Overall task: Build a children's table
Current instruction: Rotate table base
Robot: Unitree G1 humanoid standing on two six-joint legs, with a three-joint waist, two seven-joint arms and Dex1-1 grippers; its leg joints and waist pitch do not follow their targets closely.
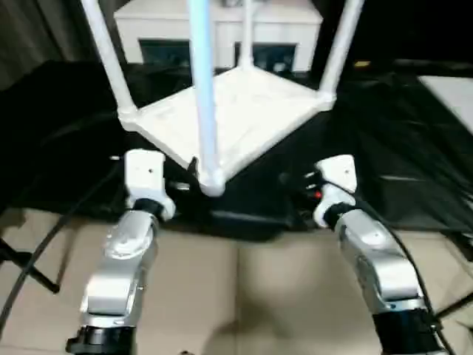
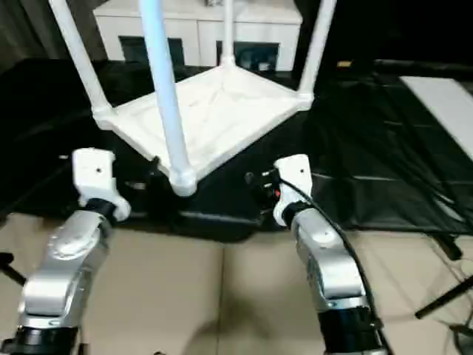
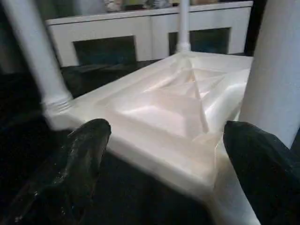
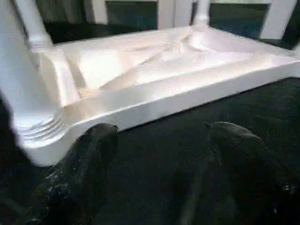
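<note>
The children's table (image 1: 244, 118) lies upside down on the black-covered table, its ribbed underside facing up. Four white legs stand upright in the corner sockets: the near leg (image 1: 203, 89), the left leg (image 1: 109, 59), the right leg (image 1: 338, 52) and the far leg (image 1: 246, 37). My left gripper (image 3: 164, 136) is open, just short of the top's near-left rim beside the near corner, and empty. On the other side of that corner my right gripper (image 4: 161, 133) is open over black cloth, with the near-right rim (image 4: 187, 101) just ahead of its fingers (image 4: 101, 140).
A white cabinet with glass doors (image 1: 222, 33) stands behind the black-covered table (image 1: 399, 148). Beige floor (image 1: 244, 296) lies below my forearms. Black cables and a stand leg (image 1: 29, 266) cross the floor at left. A pale surface (image 1: 454, 89) sits at far right.
</note>
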